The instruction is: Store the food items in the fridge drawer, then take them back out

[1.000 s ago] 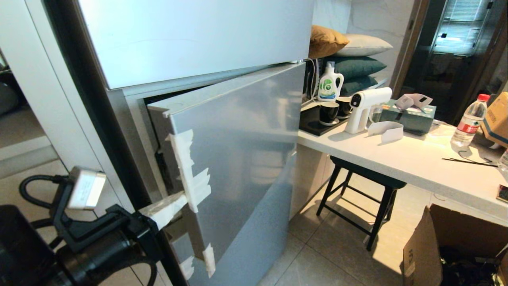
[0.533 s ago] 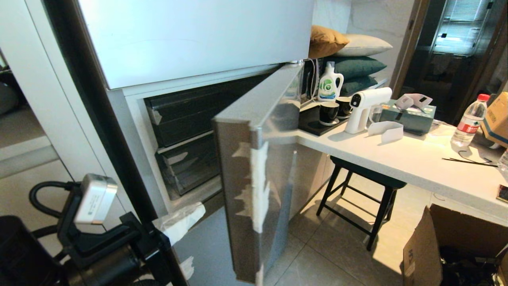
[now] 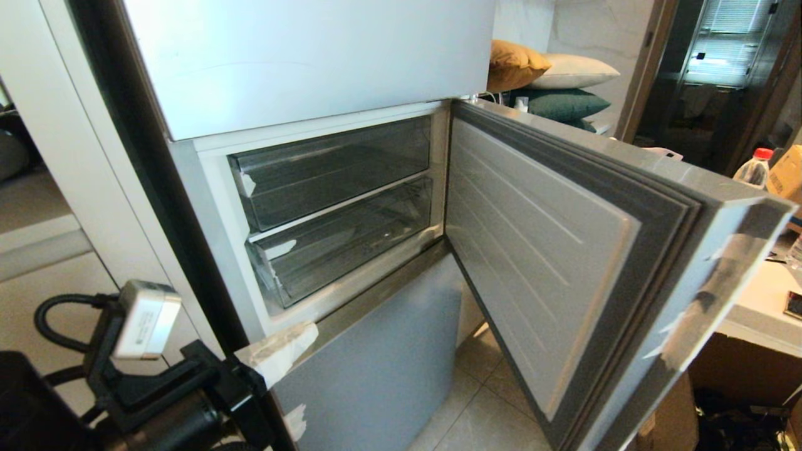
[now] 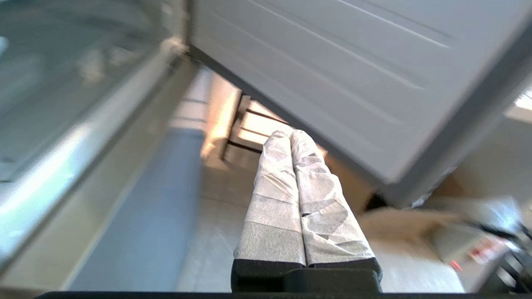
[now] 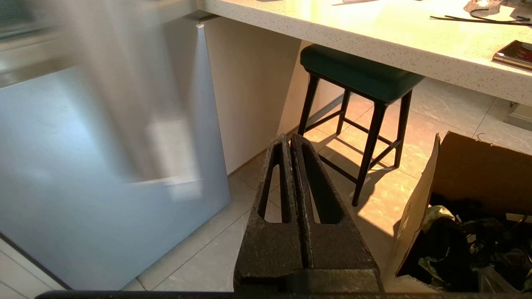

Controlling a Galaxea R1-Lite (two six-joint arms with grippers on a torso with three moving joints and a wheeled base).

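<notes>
The silver-blue fridge's middle door [image 3: 551, 263] stands swung wide open to the right. Behind it, two clear plastic fridge drawers sit pushed in, an upper one [image 3: 332, 166] and a lower one [image 3: 344, 247]; both look empty. My left gripper [image 3: 306, 333], its fingers wrapped in white tape, is shut on nothing at the compartment's lower left corner, apart from the door. In the left wrist view this gripper [image 4: 289, 135] points below the door's inner panel [image 4: 332, 62]. My right gripper [image 5: 289, 139] is shut and empty, well above the floor. The food items are out of view.
A black stool [image 5: 357, 74] stands under the white counter [image 5: 374, 29]. An open cardboard box [image 5: 453, 178] sits on the floor at the right. The open door hides most of the counter; a water bottle [image 3: 749, 170] and pillows [image 3: 551, 69] show beyond it.
The middle fridge door has swung from almost closed to wide open on the right, uncovering the two clear drawers. My left gripper, which was at the door's edge, is now clear of it.
</notes>
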